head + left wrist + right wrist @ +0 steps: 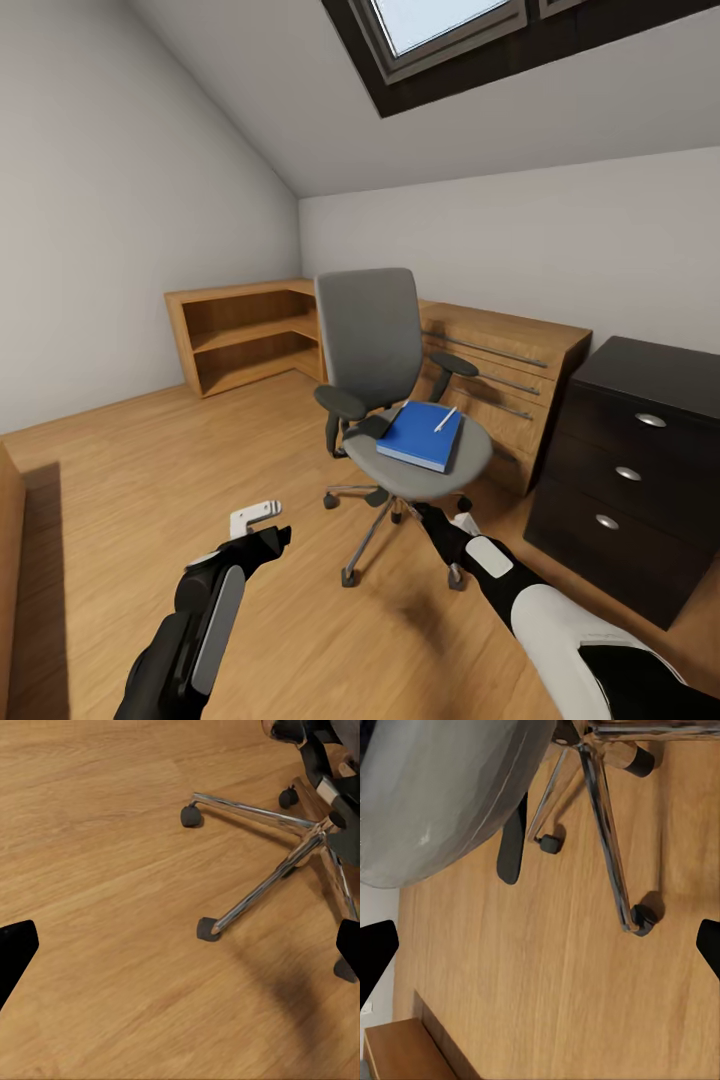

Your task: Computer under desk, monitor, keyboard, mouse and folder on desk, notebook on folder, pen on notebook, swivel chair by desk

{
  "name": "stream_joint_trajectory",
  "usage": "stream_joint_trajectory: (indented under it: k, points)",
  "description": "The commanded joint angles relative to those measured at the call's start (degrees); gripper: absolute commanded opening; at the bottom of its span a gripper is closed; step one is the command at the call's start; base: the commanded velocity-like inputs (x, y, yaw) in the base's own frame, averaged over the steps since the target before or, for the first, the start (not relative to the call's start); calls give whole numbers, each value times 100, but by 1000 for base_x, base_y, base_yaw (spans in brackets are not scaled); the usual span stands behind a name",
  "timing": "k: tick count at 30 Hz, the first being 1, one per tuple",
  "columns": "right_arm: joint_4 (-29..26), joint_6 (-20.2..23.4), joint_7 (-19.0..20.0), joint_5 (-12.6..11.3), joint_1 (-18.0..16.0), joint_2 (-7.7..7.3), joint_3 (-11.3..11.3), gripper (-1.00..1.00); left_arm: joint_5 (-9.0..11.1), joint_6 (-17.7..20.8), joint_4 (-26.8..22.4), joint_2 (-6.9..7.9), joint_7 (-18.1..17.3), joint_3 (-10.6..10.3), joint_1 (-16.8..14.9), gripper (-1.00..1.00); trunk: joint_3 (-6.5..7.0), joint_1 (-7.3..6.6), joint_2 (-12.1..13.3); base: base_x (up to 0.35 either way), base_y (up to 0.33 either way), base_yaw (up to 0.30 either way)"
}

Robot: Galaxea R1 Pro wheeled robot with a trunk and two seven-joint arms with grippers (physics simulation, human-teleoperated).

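Chair [385, 390]: one, mid-room, facing near-right; grey padded tall back and round seat, two dark rounded armrests, shiny metal star base on black castors.
Base up close: in the left wrist view, thin chrome spokes [259, 889] end in dark castors on the wood floor; in the right wrist view, the smooth grey underside of the seat [442, 795] is visible above the spokes.
Folder [421, 434]: one flat blue slab lying on the seat; whether a notebook lies with it I cannot tell.
Pen [445, 419]: one thin white stick, lying on the blue slab near its far right corner.
Drawer unit [630, 470]: black, three drawers with three round silver pulls, at right.
Dresser [500, 385]: light wood with long metal bars, behind the chair.
Shelf [245, 335]: open, light wood, at far left.
Floor [150, 470]: pale wood planks with visible grain.
Left gripper [262, 525]: fingers spread apart, holding nothing, over the floor left of the chair base.
Right gripper [432, 517]: fingers spread apart, holding nothing, low beside the chair base under the seat's near edge.
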Motion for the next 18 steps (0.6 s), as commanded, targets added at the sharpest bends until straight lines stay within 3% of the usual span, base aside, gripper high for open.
stream_joint_trajectory:
  k: [1,9,18]
  points:
    - [-1,20,11,-11,-3,0,-23,100,60,24,-8,-3,41,-8,-3,100,-6,2,-2,247,0,0]
    - [-2,11,14,-11,-3,0,-23,100,60,29,-2,-4,56,-47,-3,100,-6,2,-2,106,0,0]
    - [-10,2,22,-2,-3,-8,-23,100,60,29,7,5,67,-55,-3,100,-6,2,-2,254,-57,0]
